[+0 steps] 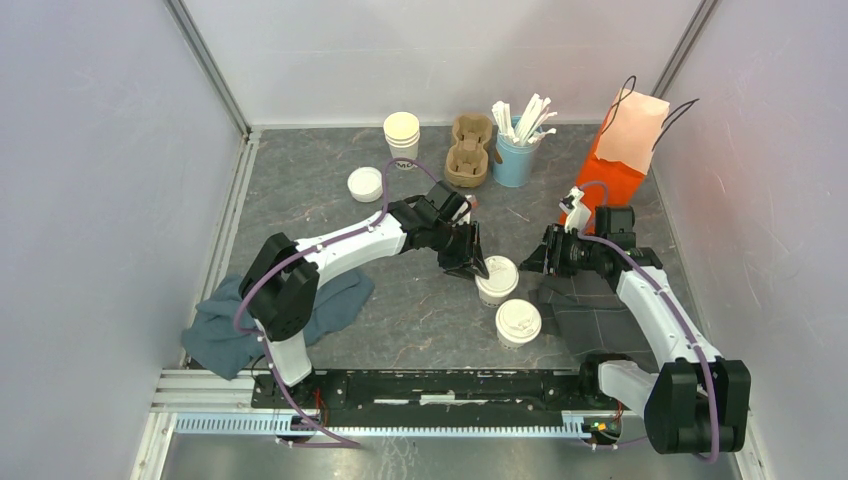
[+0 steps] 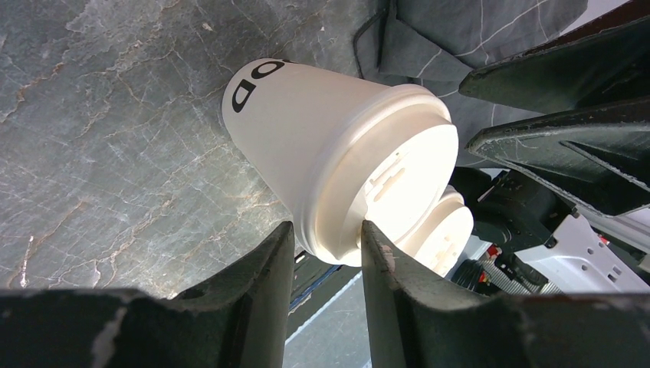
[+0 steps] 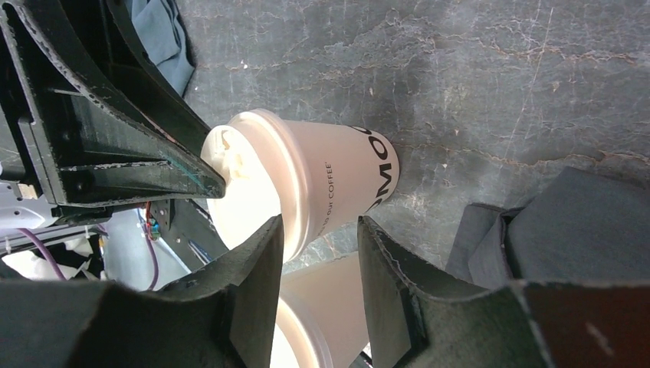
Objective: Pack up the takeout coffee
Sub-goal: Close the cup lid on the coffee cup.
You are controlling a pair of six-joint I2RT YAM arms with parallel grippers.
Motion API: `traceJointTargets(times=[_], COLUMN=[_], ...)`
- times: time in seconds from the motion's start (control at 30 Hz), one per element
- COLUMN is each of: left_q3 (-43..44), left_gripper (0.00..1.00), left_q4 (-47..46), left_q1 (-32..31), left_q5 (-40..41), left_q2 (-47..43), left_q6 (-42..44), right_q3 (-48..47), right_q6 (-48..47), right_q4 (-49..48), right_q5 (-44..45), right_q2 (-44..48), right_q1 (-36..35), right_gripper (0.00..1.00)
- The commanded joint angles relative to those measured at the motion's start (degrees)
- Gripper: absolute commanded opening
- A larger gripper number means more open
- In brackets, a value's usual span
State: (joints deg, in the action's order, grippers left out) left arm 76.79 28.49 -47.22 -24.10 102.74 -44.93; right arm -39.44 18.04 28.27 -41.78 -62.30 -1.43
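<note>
Two white-lidded cream paper cups, farther cup point(image 1: 497, 279) and nearer cup point(image 1: 518, 321), are standing mid-counter point(image 1: 420, 310). Left end effector point(image 1: 476, 266) and right end effector point(image 1: 533, 262) are flanking the farther, narrowly parted, grip unclear.

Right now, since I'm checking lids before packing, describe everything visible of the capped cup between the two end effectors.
The capped cup is small, cream-white paper with black lettering, topped by a white plastic sip lid. It stands upright on the grey table, beside the second capped cup. The left end effector and right end effector flank it near the lid; contact is unclear.
</note>
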Motion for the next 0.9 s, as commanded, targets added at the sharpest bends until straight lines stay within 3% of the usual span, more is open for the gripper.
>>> traceJointTargets(times=[0.0, 0.4, 0.87], left_q3=[-1.2, -1.7, -8.3], left_gripper=[0.44, 0.43, 0.39], left_q4=[-0.3, -1.0, -3.9], left_q1=[0.1, 0.1, 0.1], left_q5=[1.1, 0.9, 2.5], left_q2=[0.8, 0.5, -0.1], left_q6=[2.0, 1.4, 0.5], right_q3=[0.9, 4.1, 10.7], right_q6=[-1.2, -0.7, -7.7], right_q4=[-0.4, -3.4, -1.1], right_q5=[0.9, -2.5, 8.3], right_q2=[0.7, -0.5, -2.6], right_q1=[0.0, 0.0, -0.1], right_gripper=[0.46, 0.48, 0.47])
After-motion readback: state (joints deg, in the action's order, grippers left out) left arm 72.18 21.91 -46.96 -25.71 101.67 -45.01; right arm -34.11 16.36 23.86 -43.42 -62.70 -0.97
